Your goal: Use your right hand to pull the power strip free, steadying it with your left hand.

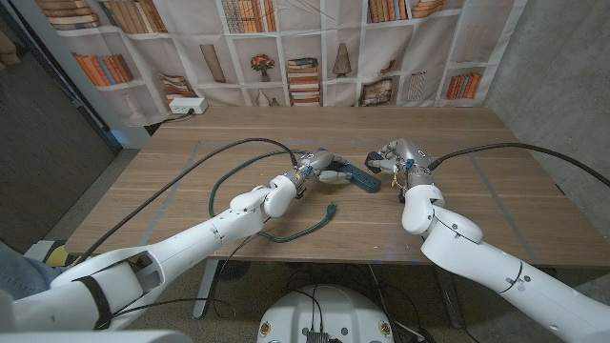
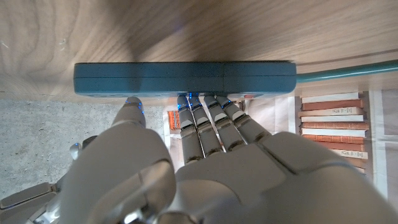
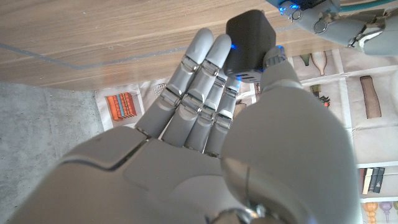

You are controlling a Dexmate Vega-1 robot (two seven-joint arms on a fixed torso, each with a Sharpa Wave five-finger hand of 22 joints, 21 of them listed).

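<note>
1. Left hand [image 1: 319,164] comes first, at the middle of the wooden table [image 1: 477,171]; it grips the dark teal, long rectangular plastic power strip [image 1: 360,178], and in the left wrist view its fingertips [image 2: 205,99] lie against the strip's long side with the thumb set apart on the same edge; to steady well, I judge it should press the strip down and keep the wrist stiff, not lift it.
2. Trailing from the strip, a green rubber-sheathed cord [image 1: 224,171] loops back over the table toward the robot and ends in a loose plug [image 1: 330,207]; it lies slack, so it should not drag the strip during the pull.
3. Just right of the strip, the right hand [image 1: 396,157] pinches a small black cube-shaped plastic adapter [image 3: 250,42] between thumb and fingers, as the right wrist view shows; whether the adapter is seated in the strip or already clear of it I cannot tell.
4. For the step in hand, my judgement is that the pull should run straight along the line of the adapter's pins, away from the strip's face, without twisting; a sideways tug could lever the strip out from under the left hand or let the smooth cube slip from the pinch.
</note>
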